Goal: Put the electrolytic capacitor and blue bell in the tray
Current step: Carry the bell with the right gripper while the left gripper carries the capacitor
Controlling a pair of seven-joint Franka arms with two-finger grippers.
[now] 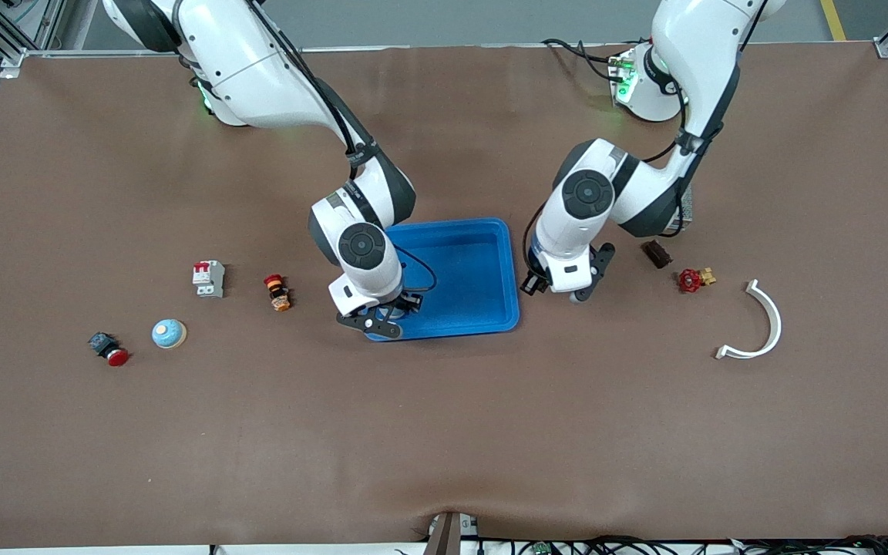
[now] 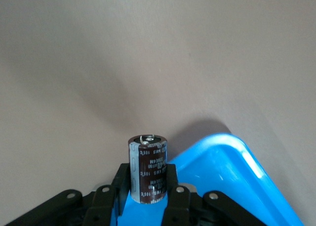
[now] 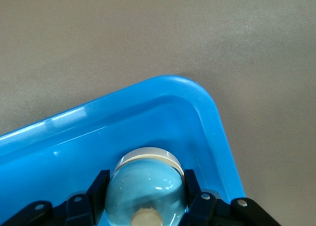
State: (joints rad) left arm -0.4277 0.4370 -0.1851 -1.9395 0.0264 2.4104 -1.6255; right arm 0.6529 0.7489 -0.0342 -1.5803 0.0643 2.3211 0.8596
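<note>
The blue tray [image 1: 475, 254] lies mid-table. My right gripper [image 1: 382, 317] hangs over the tray's corner nearest the front camera, toward the right arm's end. In the right wrist view the gripper [image 3: 145, 180] is shut on a light-blue bell [image 3: 148, 199] with a cream rim, low inside the tray's corner [image 3: 207, 102]. My left gripper [image 1: 571, 291] hangs just beside the tray's edge toward the left arm's end. In the left wrist view it [image 2: 148, 180] is shut on a dark-brown electrolytic capacitor [image 2: 148, 166], held upright over the tray's rim [image 2: 232, 157].
Toward the right arm's end lie a second light-blue dome [image 1: 169, 333], a red push button [image 1: 109, 348], a circuit breaker [image 1: 209, 277] and a small orange part [image 1: 277, 293]. Toward the left arm's end lie a dark block [image 1: 656, 253], a red valve [image 1: 693, 279] and a white curved piece [image 1: 760, 324].
</note>
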